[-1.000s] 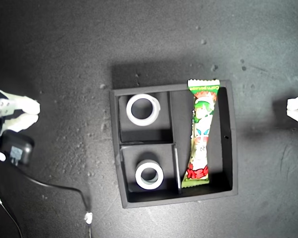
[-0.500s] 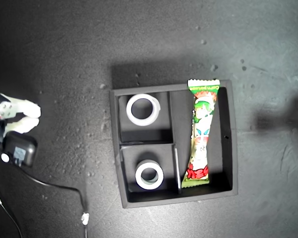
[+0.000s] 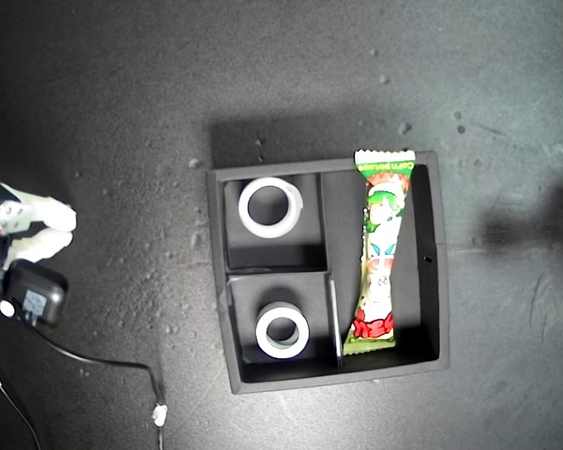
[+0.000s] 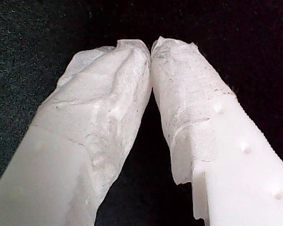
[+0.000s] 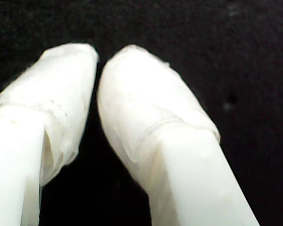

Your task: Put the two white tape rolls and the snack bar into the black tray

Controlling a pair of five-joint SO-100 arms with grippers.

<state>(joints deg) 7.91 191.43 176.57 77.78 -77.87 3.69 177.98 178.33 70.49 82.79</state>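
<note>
Both claws, my first gripper (image 4: 151, 49) and my second gripper (image 5: 97, 61), are pinched together on nothing and have drawn back, far from the black tray (image 3: 430, 258) holding both white tape rolls (image 3: 270, 207) (image 3: 281, 330) and the snack bar (image 3: 380, 253), so the task looks finished.

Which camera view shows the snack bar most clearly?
The exterior view shows it best: the snack bar lies full length in the long compartment of the black tray, seen from above. Both wrist views show only their own gripper fingers against the dark surface, and no bar at all.
</note>
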